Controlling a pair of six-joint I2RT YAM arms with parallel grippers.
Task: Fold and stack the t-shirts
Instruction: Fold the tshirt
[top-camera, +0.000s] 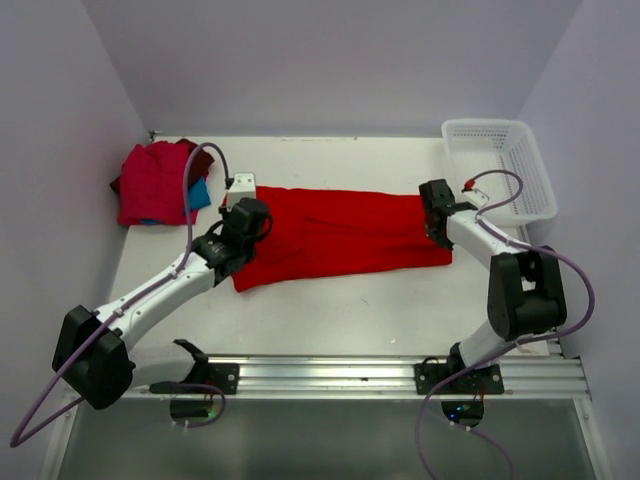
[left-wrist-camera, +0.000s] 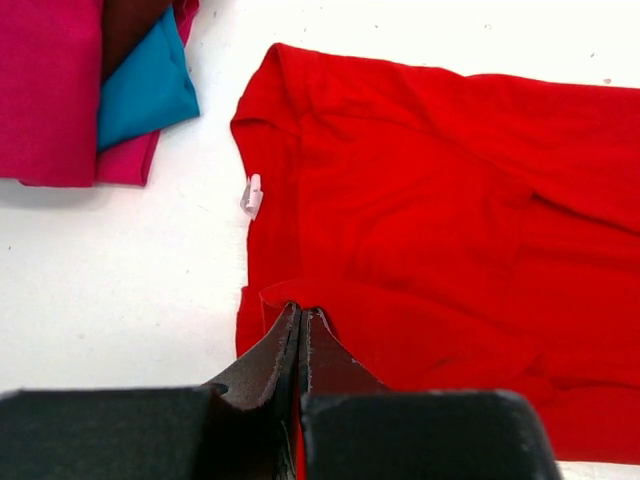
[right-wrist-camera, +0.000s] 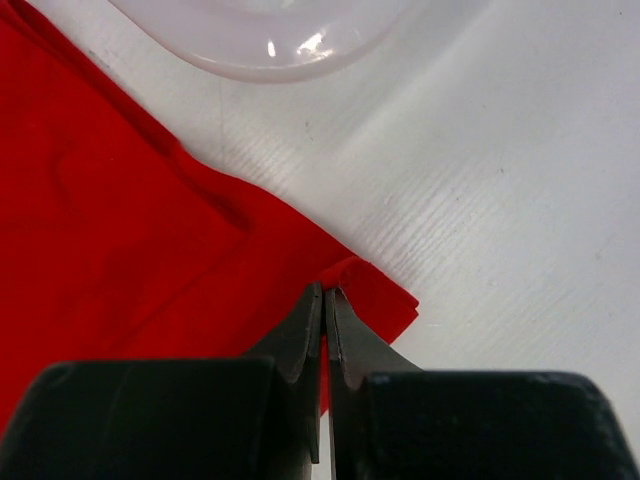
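Across the middle of the table (top-camera: 350, 310) the large red t-shirt (top-camera: 340, 240) lies as a long band running left to right, apparently already doubled lengthwise. My left gripper (left-wrist-camera: 301, 315) is clamped on the near edge at the collar end. A small ridge of red cloth is pinched between its tips, and the white neck label (left-wrist-camera: 251, 195) sits just beyond. My right gripper (right-wrist-camera: 324, 295) is clamped on a corner at the right end, where the cloth gives way to bare table. I can't tell how many layers either pinch has caught.

I judge the step in hand to be setting down the lengthwise-doubled band. To do it well I would lower both ends together, with light tension between them so the doubled layers don't slide apart. Then I'd lay both held ends down flat before letting go. Both pinches are shallow, so a quick pull could slip them.

The folded stack (top-camera: 155, 185) of red, maroon and teal shirts waits at the far-left corner. The white mesh basket (top-camera: 500, 165) sits at the far-right corner, near my right arm's path.
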